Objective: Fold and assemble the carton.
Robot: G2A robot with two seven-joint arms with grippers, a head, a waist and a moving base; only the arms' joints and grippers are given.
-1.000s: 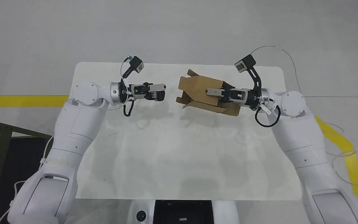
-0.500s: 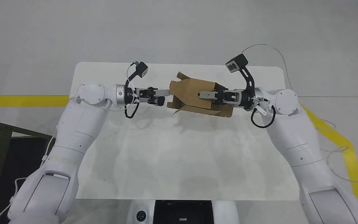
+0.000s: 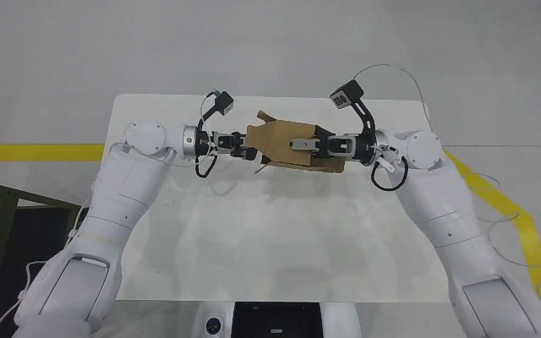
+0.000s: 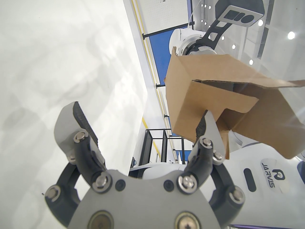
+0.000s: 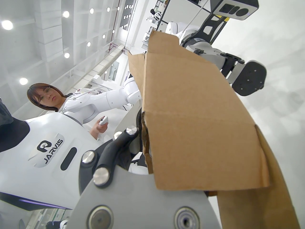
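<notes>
The brown carton (image 3: 287,139) hangs above the table's far middle, lying on its side with loose flaps at its left end. My right gripper (image 3: 306,144) is shut on the carton's wall; in the right wrist view the carton (image 5: 190,120) covers most of that gripper. My left gripper (image 3: 247,154) is open at the flapped end. In the left wrist view the carton (image 4: 214,91) is close ahead, and one of the gripper's fingertips (image 4: 207,122) lies against a flap while the other stands apart.
The white table (image 3: 254,245) stretches wide and bare in front of the arms. Its far edge lies just behind the carton. The left gripper's pad (image 5: 249,77) faces the carton's end in the right wrist view.
The right arm has carried the carton leftward toward the table's middle. The left gripper has moved right and now meets the carton's flapped end.
</notes>
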